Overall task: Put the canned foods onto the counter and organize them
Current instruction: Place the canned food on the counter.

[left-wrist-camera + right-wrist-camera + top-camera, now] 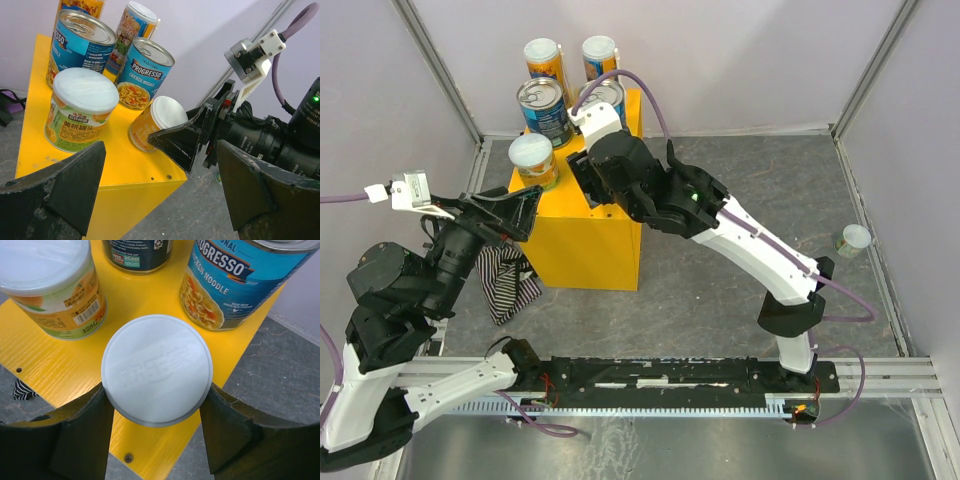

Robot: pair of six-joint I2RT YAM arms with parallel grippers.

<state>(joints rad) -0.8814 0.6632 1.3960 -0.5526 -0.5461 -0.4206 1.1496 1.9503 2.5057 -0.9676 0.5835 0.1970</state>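
On the counter [588, 240], a yellow box, stand several cans: two blue Progresso cans [80, 47] [147, 72], a white-lidded green-and-orange can [80, 107], and two taller cans [542, 55] at the back. My right gripper [156, 390] is shut on a small orange can with a white lid [156, 369]. That can [157, 122] sits tilted at the counter's near right corner; in the top view the arm hides it. My left gripper [159, 155] hangs open and empty beside the counter's near corner. One more can [853, 240] stands on the floor at the far right.
A striped cloth [505, 282] lies on the grey floor left of the counter, under my left arm. Purple walls with metal posts close in the back and sides. A black rail [670, 375] runs along the near edge.
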